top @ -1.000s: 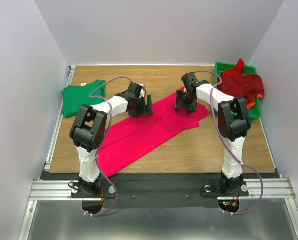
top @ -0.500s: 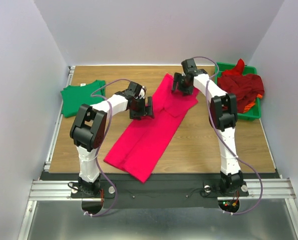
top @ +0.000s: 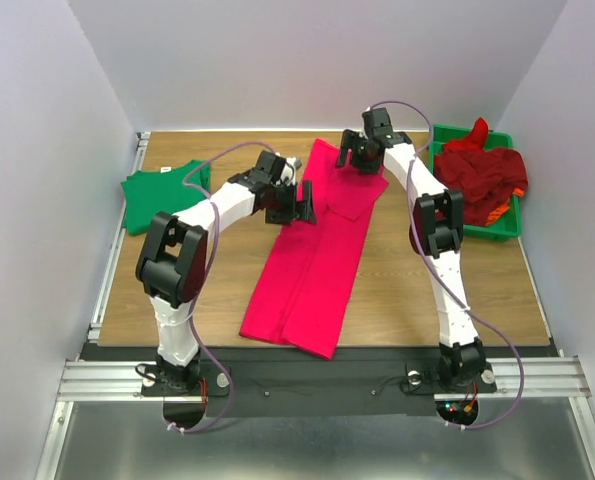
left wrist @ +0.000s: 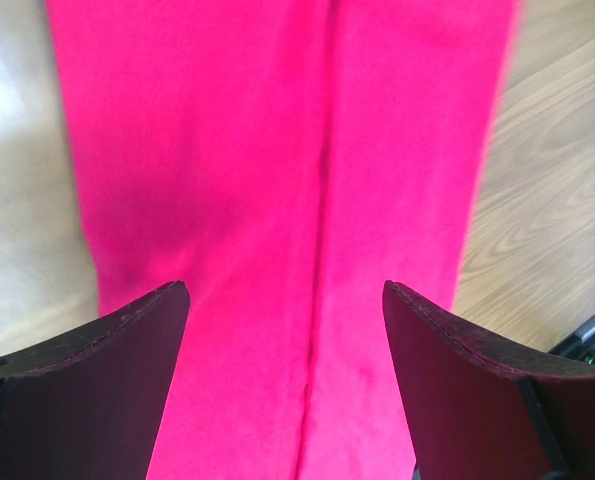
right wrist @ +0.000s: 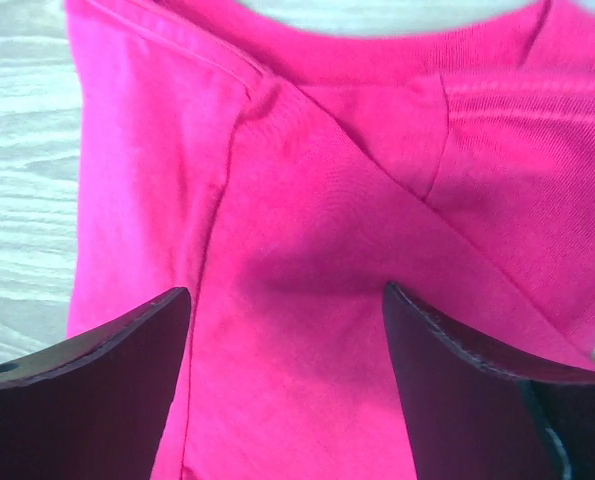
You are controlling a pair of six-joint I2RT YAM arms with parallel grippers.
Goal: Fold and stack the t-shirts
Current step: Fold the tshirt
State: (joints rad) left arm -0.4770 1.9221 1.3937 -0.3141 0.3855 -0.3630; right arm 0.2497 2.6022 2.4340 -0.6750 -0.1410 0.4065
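The pink-red t-shirt was laid as a long strip from the far edge of the table toward the near edge. The left gripper and right gripper were held spread, empty, above it. Its far corners would best be pinched evenly.

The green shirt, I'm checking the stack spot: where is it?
Top view: the green shirt lies near the far left corner of the table, left of the left gripper, apart from the pink shirt.

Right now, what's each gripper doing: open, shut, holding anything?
Left gripper: open, holding nothing, over the pink-red t-shirt.
Right gripper: open, holding nothing, over that shirt's collar end.
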